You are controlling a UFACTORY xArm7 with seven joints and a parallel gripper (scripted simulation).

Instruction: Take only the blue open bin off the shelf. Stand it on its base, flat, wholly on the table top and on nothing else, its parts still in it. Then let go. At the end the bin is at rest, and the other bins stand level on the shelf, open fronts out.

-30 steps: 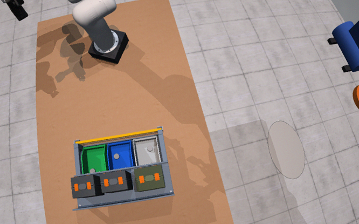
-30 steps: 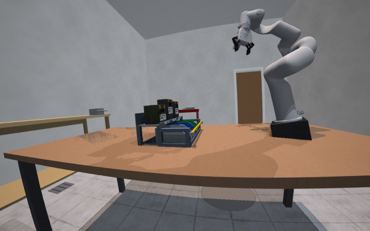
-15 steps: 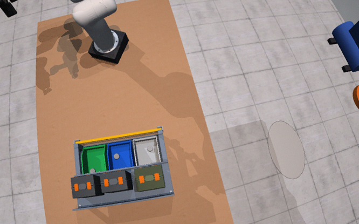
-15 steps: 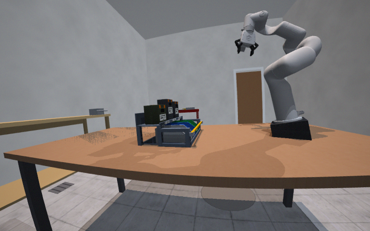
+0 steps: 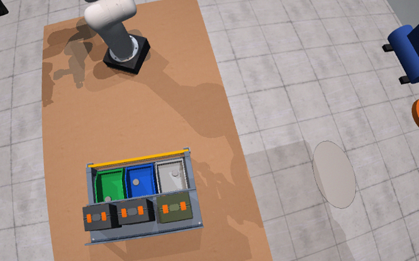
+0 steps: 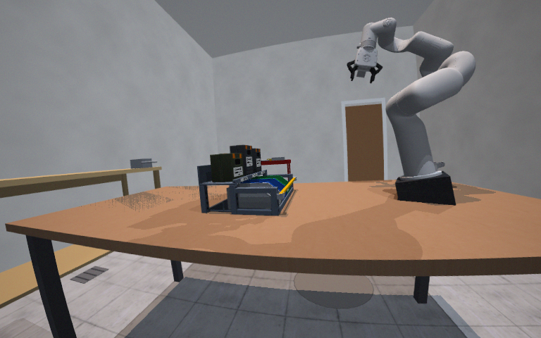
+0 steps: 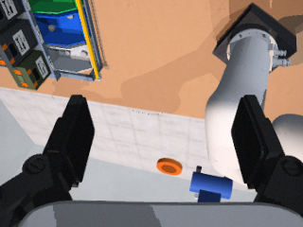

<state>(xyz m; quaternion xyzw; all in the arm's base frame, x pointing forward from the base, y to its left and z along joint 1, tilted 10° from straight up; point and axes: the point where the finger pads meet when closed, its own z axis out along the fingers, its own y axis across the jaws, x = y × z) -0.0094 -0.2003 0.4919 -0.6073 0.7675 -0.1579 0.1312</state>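
Observation:
The blue open bin [image 5: 145,176] [image 6: 263,182] [image 7: 66,30] sits on the grey shelf [image 5: 143,231] [image 6: 232,201], with a small grey disc-shaped part inside. It stands between the green bin [image 5: 111,182] [image 7: 52,6] and the white bin [image 5: 166,181] [image 7: 59,62], each also with a grey part. In the exterior view the bins are partly hidden by the shelf's side. My gripper [image 5: 6,1] [image 6: 362,79] [image 7: 162,113] is open and empty, high in the air, far from the bins. The wrist view shows the bins at its upper left.
A yellow bar [image 5: 139,158] [image 6: 289,186] [image 7: 88,38] runs along the bins' front side. Two dark cases [image 5: 97,217] [image 5: 135,212] and an olive case [image 5: 173,207] [image 6: 221,167] [image 7: 32,71] stand behind the bins, higher up. The shelf and my arm's black base [image 5: 136,61] [image 6: 425,191] stand on the table [image 5: 129,114] [image 6: 339,234].

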